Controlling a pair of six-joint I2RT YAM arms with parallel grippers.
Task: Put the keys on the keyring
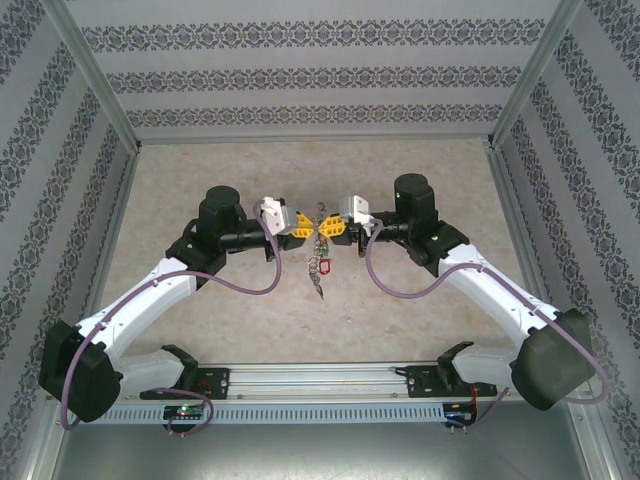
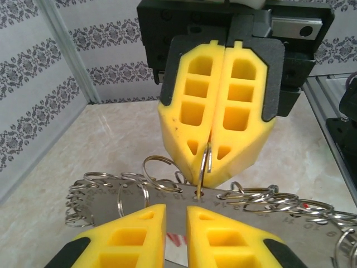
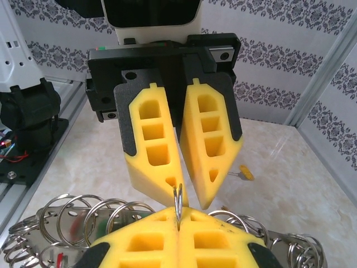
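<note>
My two grippers meet tip to tip above the middle of the table. The right gripper (image 1: 334, 228) (image 3: 178, 216) is shut on the keyring (image 3: 178, 196) (image 2: 207, 159), a thin silver loop seen edge-on. That loop passes through a hole in a numbered metal strip (image 2: 228, 205) strung with several split rings. The strip hangs below the grippers with a red-tagged key (image 1: 326, 267). The left gripper (image 1: 301, 229) (image 2: 175, 218) faces it with its jaws a little apart and nothing between them. A red tag (image 2: 177, 240) shows behind the gap. A green tag (image 3: 106, 226) sits among the rings.
A yellow-tagged key (image 3: 241, 173) lies loose on the beige tabletop (image 1: 200, 180) beyond the grippers. Patterned walls and aluminium posts (image 1: 100, 70) close in the table on three sides. The arm bases stand on the rail (image 1: 320, 375) at the near edge.
</note>
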